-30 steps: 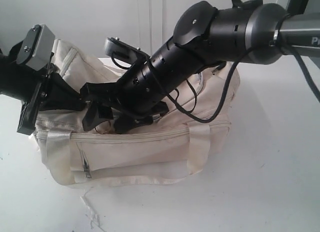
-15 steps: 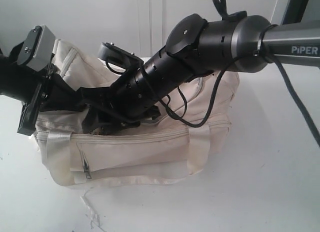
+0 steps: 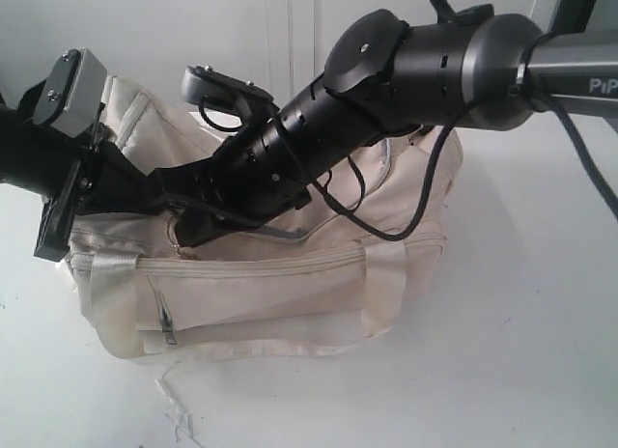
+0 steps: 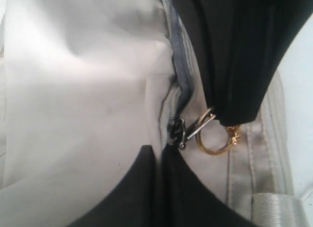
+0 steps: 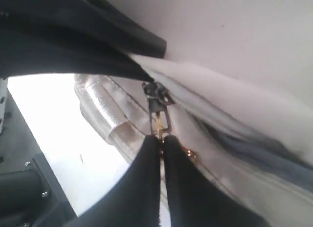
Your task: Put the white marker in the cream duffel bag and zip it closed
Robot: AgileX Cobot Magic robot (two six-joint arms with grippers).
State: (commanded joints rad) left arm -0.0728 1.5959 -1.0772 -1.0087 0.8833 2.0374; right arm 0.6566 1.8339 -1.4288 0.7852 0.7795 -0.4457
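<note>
The cream duffel bag [image 3: 290,294] lies on the white table [image 3: 521,351]. My left gripper [image 3: 159,199] stays at the bag's left end, shut on the fabric beside the top zip [image 4: 160,147]. My right gripper [image 3: 183,231] reaches across to that same end. It is shut on the metal zip pull [image 5: 160,120], fingertips together [image 5: 160,137]. The left wrist view shows the zip slider [image 4: 177,130], a gold ring [image 4: 211,145] and the right gripper's black fingers [image 4: 239,65] just past my left fingertips. The white marker is hidden from every view.
The right arm [image 3: 425,62] and its black cable [image 3: 386,231] stretch over the bag's top. A front zip pocket [image 3: 251,269] faces the camera. A frayed strip of cloth [image 3: 174,400] lies on the table before the bag. A pale wall stands behind.
My right gripper's jaws, wide open a second ago, have come together on the zip pull at the bag's left end. The left arm and the bag have stayed put.
</note>
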